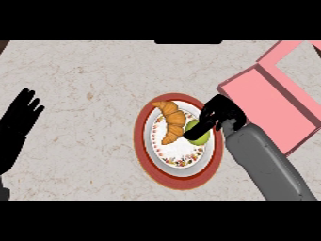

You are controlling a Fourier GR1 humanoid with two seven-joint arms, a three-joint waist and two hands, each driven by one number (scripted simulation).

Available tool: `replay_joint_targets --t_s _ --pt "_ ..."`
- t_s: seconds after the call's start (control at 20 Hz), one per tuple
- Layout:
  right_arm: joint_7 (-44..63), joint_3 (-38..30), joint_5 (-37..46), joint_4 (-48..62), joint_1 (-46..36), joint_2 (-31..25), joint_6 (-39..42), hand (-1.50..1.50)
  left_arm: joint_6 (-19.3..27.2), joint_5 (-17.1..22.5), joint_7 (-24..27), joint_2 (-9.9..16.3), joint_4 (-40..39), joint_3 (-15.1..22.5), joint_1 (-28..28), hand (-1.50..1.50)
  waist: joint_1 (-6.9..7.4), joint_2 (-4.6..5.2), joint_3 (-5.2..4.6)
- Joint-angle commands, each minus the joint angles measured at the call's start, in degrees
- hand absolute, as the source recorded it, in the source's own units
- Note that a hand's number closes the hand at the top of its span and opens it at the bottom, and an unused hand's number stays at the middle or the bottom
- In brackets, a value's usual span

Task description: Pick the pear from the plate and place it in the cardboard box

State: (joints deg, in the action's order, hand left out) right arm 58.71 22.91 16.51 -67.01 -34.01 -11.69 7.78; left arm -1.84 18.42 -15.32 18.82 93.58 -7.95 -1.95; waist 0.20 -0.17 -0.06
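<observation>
Right hand (217, 115) curling down over the green pear (199, 136), closing on it while it is lying on the plate (183, 181) beside a croissant (170, 120), nothing lifted yet, carrying to the pink box (270, 101) just right pending, left hand (13, 123) resting open.

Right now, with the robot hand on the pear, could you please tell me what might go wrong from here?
The right robot hand curls over the green pear, which lies right beside the croissant on the plate; lifting could nudge the croissant. The hand hides much of the pear, so the hold may be off-centre and it might slip. The box here is pink with an upright flap, which the carried pear could clip.
</observation>
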Motion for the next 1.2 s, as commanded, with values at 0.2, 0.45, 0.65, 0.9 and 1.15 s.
replay_joint_targets --t_s 0.2,0.45,0.65,0.9,1.15 --pt "-7.54 12.10 11.80 -0.08 -4.64 2.52 2.14 1.50 0.32 -1.36 -0.17 -1.41 -0.53 1.23 -1.16 0.00 0.92 0.31 0.05" --pt "-4.80 15.08 18.43 -4.27 -8.11 2.63 3.02 1.50 1.17 -2.32 0.41 -2.33 1.81 1.14 0.59 0.00 0.11 0.00 0.05" --pt "-4.16 14.31 23.72 -4.66 -9.70 4.71 0.92 1.50 0.74 -3.57 1.06 -3.38 0.83 2.02 1.19 0.00 0.01 0.07 0.05" --pt "1.35 14.74 26.96 -18.13 -11.72 5.22 4.77 1.50 -0.93 -2.17 2.34 -1.97 -2.96 -0.87 -0.25 0.00 -0.69 -0.09 0.02" --pt "8.29 8.40 30.13 -25.02 -20.07 5.57 8.41 1.50 -0.72 -2.34 2.05 -2.76 1.75 -0.35 4.15 0.00 -0.24 -0.34 0.02"
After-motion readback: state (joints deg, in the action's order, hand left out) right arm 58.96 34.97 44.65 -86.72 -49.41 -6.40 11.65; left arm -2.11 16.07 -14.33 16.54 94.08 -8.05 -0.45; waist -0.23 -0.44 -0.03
